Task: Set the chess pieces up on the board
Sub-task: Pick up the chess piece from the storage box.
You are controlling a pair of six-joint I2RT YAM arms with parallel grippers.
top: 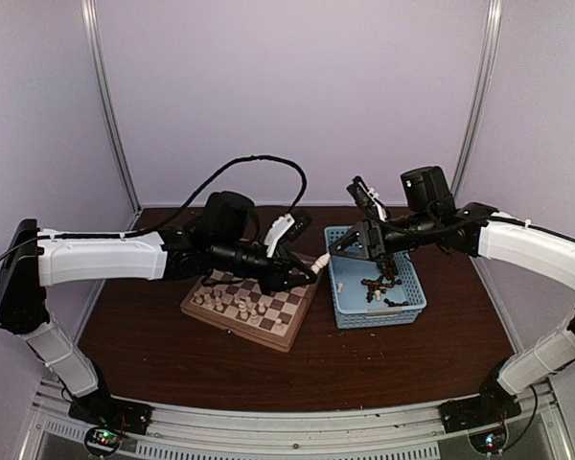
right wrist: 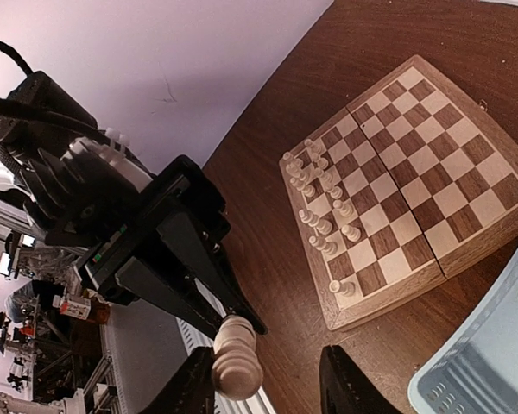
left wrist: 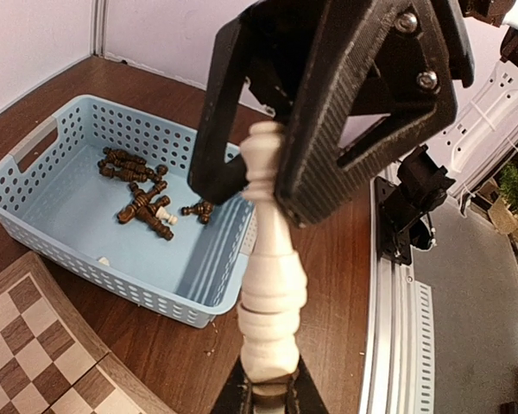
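Chess piece (left wrist: pixel 268 285), cream, base pinched in left end effector (left wrist: pixel 269 390), head between parted fingers (left wrist: pixel 328 164) of right end effector (left wrist: pixel 261 177)

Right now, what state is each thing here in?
Cream chess piece: in the air, gripped at its base.
Left pincer: shut on the cream chess piece.
Right pincer: open, straddling that piece's top.
Chessboard: lying flat, other cream pieces standing along one edge.
Blue basket: upright, dark pieces lying inside.
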